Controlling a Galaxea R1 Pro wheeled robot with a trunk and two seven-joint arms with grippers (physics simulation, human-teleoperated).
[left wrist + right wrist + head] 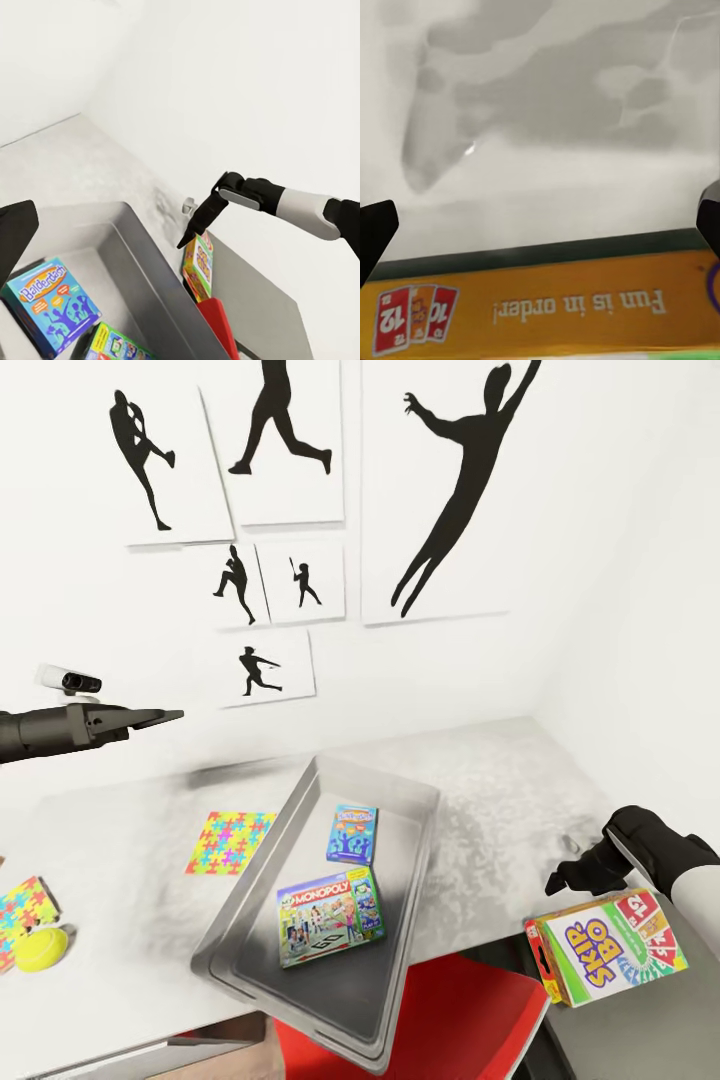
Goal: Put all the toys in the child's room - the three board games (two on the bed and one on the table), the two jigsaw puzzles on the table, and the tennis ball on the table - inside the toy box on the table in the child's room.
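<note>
Right gripper (580, 870) sits low at the head view's right edge, its black fingers spread wide and pointing toward the table (520, 780), with the white forearm coming in from the right. Just below those fingers lies the yellow SKIP-BO board game (605, 950), tilted on the lower dark grey side unit (700, 1020) beside the table; the fingers are apart from the box and hold nothing. In the right wrist view the two dark fingertips stand at either side, with the box's yellow edge, printed "Fun is in order!", between and beyond them, and the mottled grey table top past it. From the left wrist view this arm reaches across at an angle, fingers slanting down toward the box standing at the table's end. Left gripper (150, 716) hangs well above the table at the head view's left, the arm stretched level and the fingers pointing right toward the wall; whether they are spread or closed I cannot tell. On the table stands the grey toy box (300, 820), an open shallow tray, with a Monopoly board game (330, 915) and a smaller blue board game (352, 832) lying flat inside. Left of it lies one jigsaw puzzle (230, 842), and at the table's left edge a second jigsaw puzzle (25, 915) touches the yellow tennis ball (40, 948). A red chair (440, 1020) shows under the table's near edge.
</note>
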